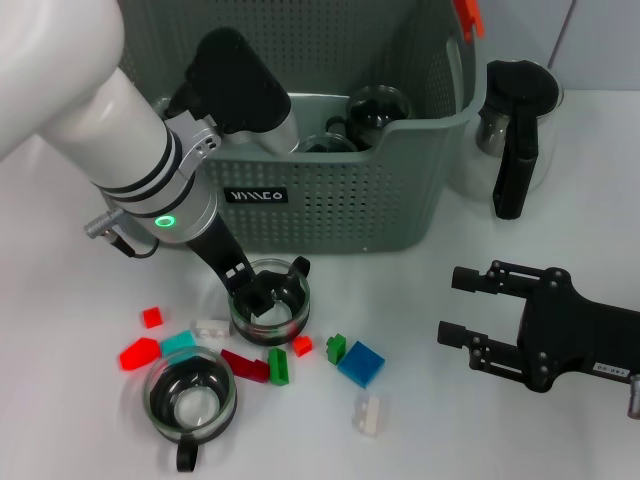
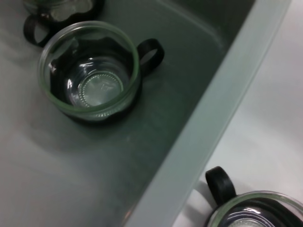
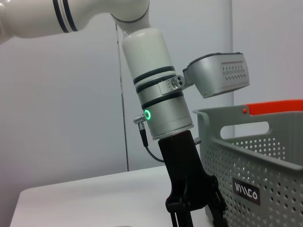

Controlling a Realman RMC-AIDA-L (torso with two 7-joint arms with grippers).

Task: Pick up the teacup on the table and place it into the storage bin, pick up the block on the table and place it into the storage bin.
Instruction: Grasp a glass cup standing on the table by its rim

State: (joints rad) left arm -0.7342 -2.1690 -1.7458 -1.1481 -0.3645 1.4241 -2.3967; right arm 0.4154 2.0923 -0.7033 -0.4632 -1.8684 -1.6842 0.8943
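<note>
the left arm is glossy white and cylindrical, ringed by thin black bands, with a silver wrist section carrying a glowing green ring light, a metal plug and thin black cable. its gripper is matt black. the right gripper is black, with a small white label.

Unreadable white lettering on storage bin label

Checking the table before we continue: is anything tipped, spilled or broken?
Nothing stands out. The two glass teacups on the white table stand upright, small coloured blocks lie scattered beside them, and the grey perforated storage bin looks intact.
</note>
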